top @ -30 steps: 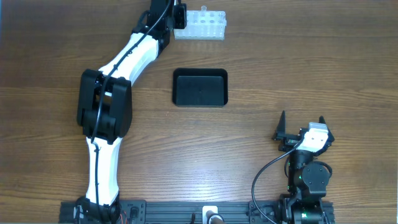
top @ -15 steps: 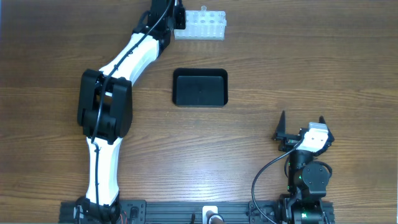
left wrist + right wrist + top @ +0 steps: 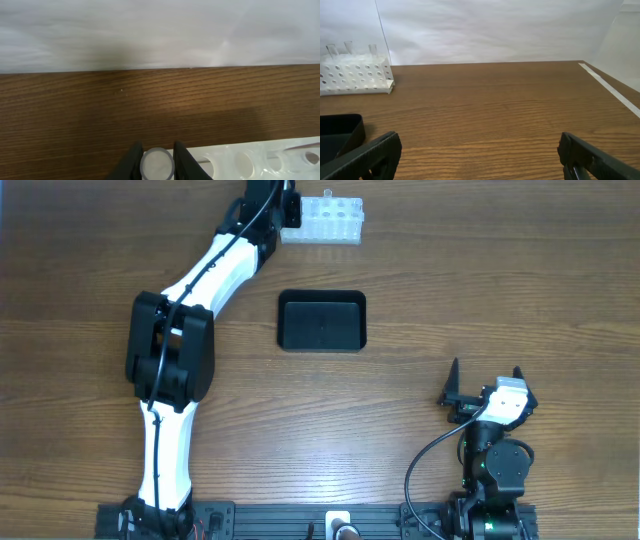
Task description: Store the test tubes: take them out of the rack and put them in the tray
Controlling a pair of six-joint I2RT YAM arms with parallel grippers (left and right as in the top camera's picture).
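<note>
Brown wood-grain surface [image 3: 480, 270] is lying open all around the black rectangular tray [image 3: 322, 320] at its middle. Near the far edge, well apart from the tray, the clear plastic rack [image 3: 322, 220] is standing with its round holes facing up. The left pincer [image 3: 157, 162] is pinching the round rim of a clear test tube [image 3: 157, 169] at the rack's end. The right pincer [image 3: 487, 372] is resting spread wide toward the near edge.

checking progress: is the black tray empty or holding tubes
Empty: the top view shows the tray with a bare black floor, nothing inside.
</note>
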